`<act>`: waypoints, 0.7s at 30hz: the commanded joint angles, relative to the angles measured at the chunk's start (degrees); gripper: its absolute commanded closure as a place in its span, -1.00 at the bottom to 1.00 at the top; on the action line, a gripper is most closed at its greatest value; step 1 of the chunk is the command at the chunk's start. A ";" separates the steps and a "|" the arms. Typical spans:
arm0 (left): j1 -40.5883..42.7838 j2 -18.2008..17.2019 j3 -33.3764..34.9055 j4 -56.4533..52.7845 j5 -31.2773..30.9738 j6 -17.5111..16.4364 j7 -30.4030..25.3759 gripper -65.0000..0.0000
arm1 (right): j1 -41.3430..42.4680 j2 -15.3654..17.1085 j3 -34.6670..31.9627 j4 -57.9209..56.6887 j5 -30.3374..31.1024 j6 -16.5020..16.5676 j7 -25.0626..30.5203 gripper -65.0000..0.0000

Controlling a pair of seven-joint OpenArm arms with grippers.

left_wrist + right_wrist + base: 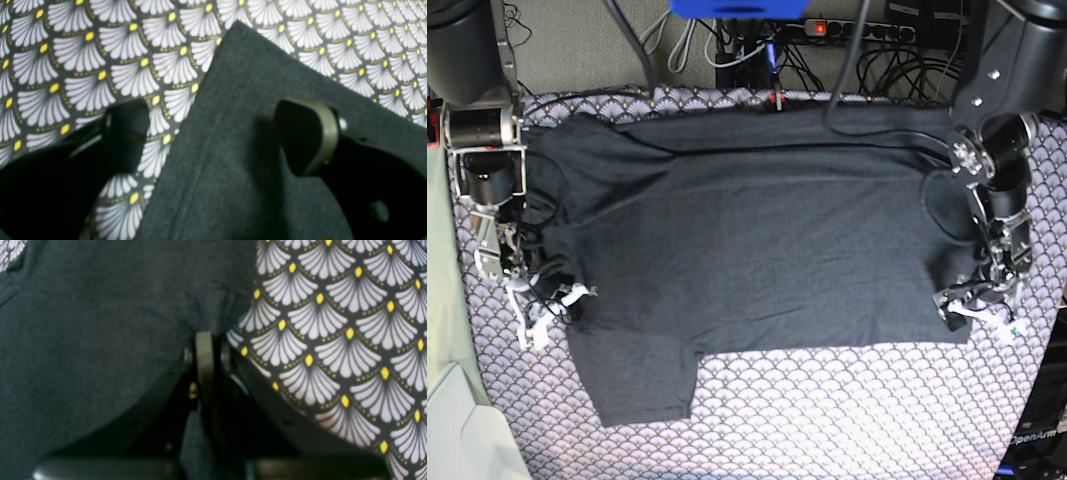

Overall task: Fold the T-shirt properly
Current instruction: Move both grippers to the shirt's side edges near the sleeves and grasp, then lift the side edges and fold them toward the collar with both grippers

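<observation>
The dark grey T-shirt point(757, 230) lies spread flat, plain side up, on the scallop-patterned cloth point(827, 420). One sleeve points toward the front left. My left gripper point(977, 308) stands open at the shirt's front right corner. In the left wrist view one of its fingers point(307, 133) is over the T-shirt point(250, 100) and the other is over the patterned cloth point(100, 50). My right gripper point(547, 300) is at the shirt's left edge, near the sleeve. In the right wrist view its fingers point(205, 363) are pressed together where the T-shirt point(100, 323) puckers at its edge.
Cables and a power strip point(827, 30) run along the back edge. A cable loop point(937, 210) from the arm on the right lies over the shirt. A pale object point(467, 430) sits at the front left corner. Patterned cloth point(333, 340) shows around the shirt.
</observation>
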 commanded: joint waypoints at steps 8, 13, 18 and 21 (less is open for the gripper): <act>-1.34 0.47 9.59 -6.27 -0.54 -0.16 -4.36 -0.89 | 0.37 0.25 -0.21 0.00 -1.40 0.15 -3.12 1.00; -1.34 0.82 9.94 -6.01 -0.54 -0.51 -4.36 -0.89 | 0.37 0.34 -0.21 0.00 -1.40 0.15 -3.12 1.00; -1.34 0.91 9.94 -6.01 -0.54 -0.60 -4.36 -0.88 | 0.37 0.34 -0.21 0.00 -1.40 0.15 -3.12 1.00; -1.34 1.00 9.94 -6.01 -0.54 -0.60 -4.36 -0.88 | 0.37 0.34 -0.21 0.00 -1.40 0.15 -3.12 1.00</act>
